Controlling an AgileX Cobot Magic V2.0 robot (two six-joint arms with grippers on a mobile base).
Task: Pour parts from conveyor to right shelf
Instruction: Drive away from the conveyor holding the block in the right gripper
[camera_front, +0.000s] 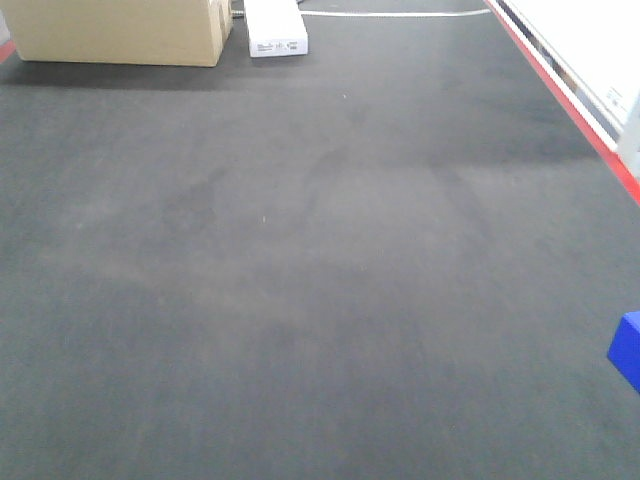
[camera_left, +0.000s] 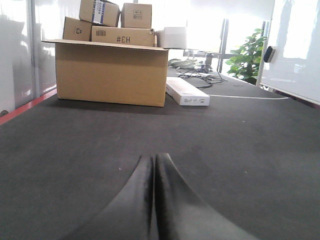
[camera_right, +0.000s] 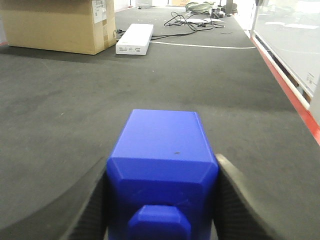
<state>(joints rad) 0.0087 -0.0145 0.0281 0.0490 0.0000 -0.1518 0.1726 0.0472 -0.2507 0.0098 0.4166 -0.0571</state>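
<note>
The right gripper (camera_right: 162, 200) is clamped on the blue block (camera_right: 162, 145), squeezing it from both sides, with the block's short knob turned back toward the wrist camera. In the front view only a corner of the block pokes in at the right edge. Below and ahead of this gripper lies the conveyor belt (camera_right: 60, 110), dark grey and faintly stained. I cannot tell whether the block hangs clear of it or rests on it. The red stripe (camera_right: 292, 97) runs along the belt's edge to the gripper's right. Far ahead and to its left stand a cardboard box (camera_right: 55, 25) and a flat white box (camera_right: 134, 39). The left gripper (camera_left: 154, 167) is closed on itself and empty, well above the belt. The right shelf shows in no view. The pick looks made and the carry seems to be the step in hand. Next, the right arm probably has to swing the block right past the red stripe, find the shelf, and only then tip or release
</note>
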